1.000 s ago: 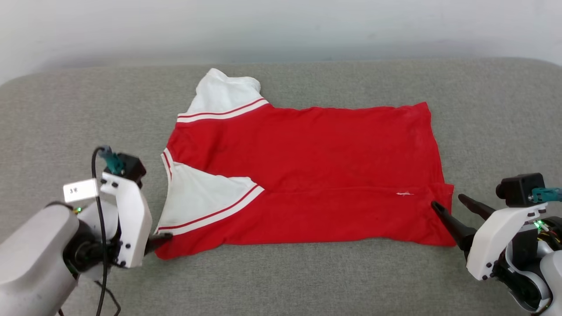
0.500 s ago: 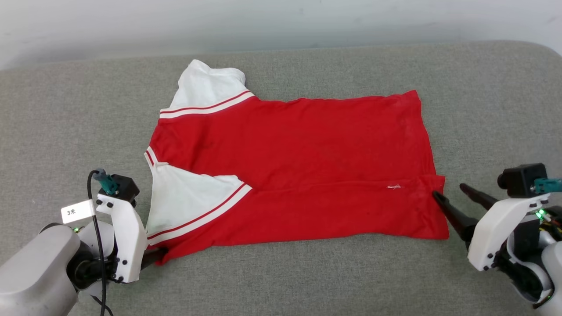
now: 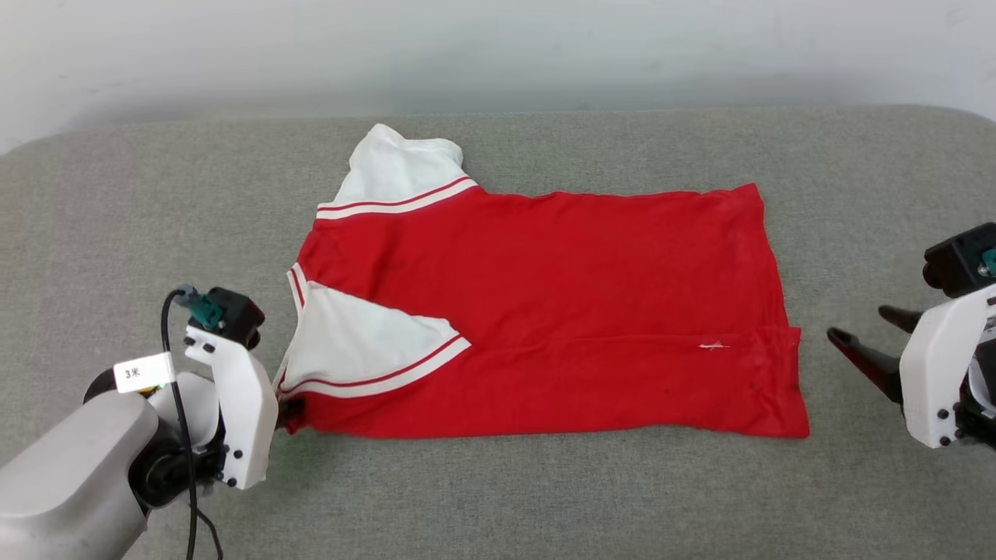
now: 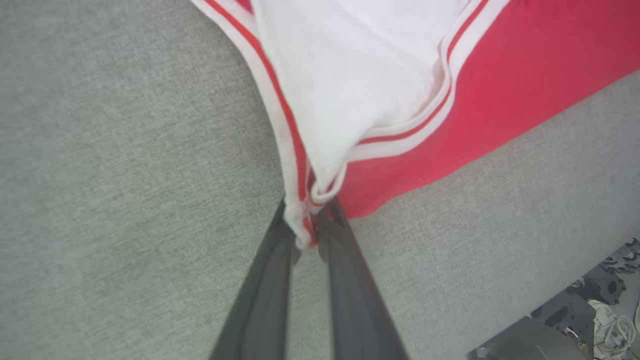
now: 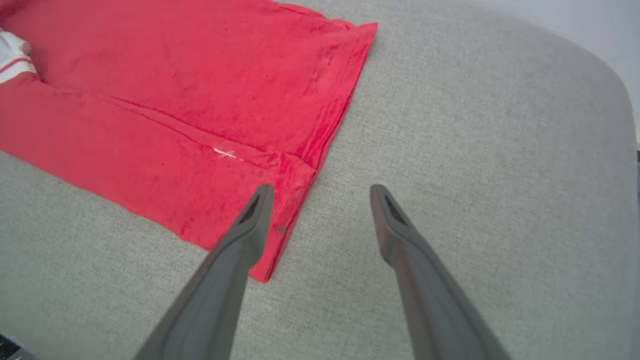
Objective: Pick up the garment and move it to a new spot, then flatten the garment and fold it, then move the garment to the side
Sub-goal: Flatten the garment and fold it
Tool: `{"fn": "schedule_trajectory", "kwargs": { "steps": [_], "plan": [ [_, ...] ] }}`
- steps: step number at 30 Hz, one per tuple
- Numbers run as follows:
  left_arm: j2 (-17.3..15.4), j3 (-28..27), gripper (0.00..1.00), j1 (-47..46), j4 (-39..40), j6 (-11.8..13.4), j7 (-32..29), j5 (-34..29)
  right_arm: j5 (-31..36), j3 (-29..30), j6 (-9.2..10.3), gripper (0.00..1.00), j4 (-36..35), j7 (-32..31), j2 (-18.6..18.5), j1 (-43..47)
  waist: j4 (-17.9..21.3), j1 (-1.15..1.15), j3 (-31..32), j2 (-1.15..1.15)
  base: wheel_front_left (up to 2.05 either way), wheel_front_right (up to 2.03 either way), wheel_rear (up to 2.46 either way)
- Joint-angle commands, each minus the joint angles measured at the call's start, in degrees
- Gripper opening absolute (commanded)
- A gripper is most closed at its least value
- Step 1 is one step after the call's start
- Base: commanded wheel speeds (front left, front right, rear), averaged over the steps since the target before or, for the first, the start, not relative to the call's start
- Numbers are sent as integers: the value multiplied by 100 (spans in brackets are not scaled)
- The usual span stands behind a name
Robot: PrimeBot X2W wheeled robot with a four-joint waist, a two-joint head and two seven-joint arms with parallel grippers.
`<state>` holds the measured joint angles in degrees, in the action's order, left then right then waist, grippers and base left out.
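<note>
Since a second ago my left gripper [image 4: 305,225] has gone from spread to pinching, and my right gripper [image 5: 320,192] has drawn back off the hem [image 3: 782,327]. Now my left fingers [image 4: 262,290] are pressing together on the near left corner of the shirt [image 3: 545,295], where the striped trim of the folded-in white sleeve [image 3: 366,342] is bunching between the tips. My right gripper is hanging spread wide, gripping nothing, just beside the hem's near corner.

The shirt is lying nearly flat in the middle of the grey cushion [image 3: 545,498]. Its neck end is pointing to my left, its near side is lying folded over along its length, and the far sleeve [image 3: 397,167] is sticking out toward the wall [image 3: 498,47].

I am judging the cloth to be light, soft and limp. It is going to sag wherever I am not holding it, and one pinched corner is going to drag the rest unevenly. So I am wanting a matching hold on the hem corner, through both layers, before lifting.

Bare cushion is showing all round the shirt, widest to my left and right. The left wrist view is showing the cushion's edge dropping off behind my left gripper, so I am counting the sides as the safer room.
</note>
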<state>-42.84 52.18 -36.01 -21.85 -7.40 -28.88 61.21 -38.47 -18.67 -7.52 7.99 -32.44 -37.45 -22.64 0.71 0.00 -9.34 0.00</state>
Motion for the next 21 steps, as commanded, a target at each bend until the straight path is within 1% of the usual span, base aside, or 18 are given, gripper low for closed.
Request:
{"fn": "schedule_trajectory", "kwargs": {
  "steps": [1,4,7,8,10,11,14,15,19,20,21],
  "plan": [
    [-59,18,0,-125,153,-2,78,-25,-138,-85,7,100,-87,-478,-150,-97,-56,0,-3,0,0,0,0],
    [-115,33,0,-176,324,-3,139,-85,-303,-209,7,100,-156,-1129,-269,-172,-109,0,-63,0,0,0,0],
    [-102,24,0,-255,481,-3,185,-133,-324,-295,7,100,-81,-1518,-278,-213,-177,0,-157,0,0,0,0],
    [-102,24,0,-255,481,-3,185,-133,-324,-295,7,100,-81,-1518,-278,-213,-177,0,-157,0,0,0,0],
    [-81,31,0,-284,542,9,192,-169,-288,-356,7,100,28,-1607,-158,-186,-217,0,-237,0,0,0,0],
    [-53,35,0,-355,627,34,225,-236,-219,-408,6,100,247,-1594,24,-168,-275,0,-368,0,0,0,0],
    [-40,29,0,-400,662,42,245,-275,-53,-513,7,100,554,-1504,204,-158,-319,0,-496,0,0,0,0],
    [-36,27,0,-424,669,57,275,-300,53,-648,6,100,825,-1432,327,-85,-335,0,-564,0,0,0,0],
    [-20,27,0,-415,631,68,314,-297,5,-1011,4,100,1277,-1300,575,149,-359,0,-642,0,0,0,0],
    [-20,27,0,-415,631,68,314,-297,5,-1011,4,100,1277,-1300,575,149,-359,0,-642,0,0,0,0],
    [-32,23,0,-376,615,64,339,-284,-71,-1082,3,100,1404,-1136,663,159,-345,0,-647,0,0,0,0]
  ]
}}
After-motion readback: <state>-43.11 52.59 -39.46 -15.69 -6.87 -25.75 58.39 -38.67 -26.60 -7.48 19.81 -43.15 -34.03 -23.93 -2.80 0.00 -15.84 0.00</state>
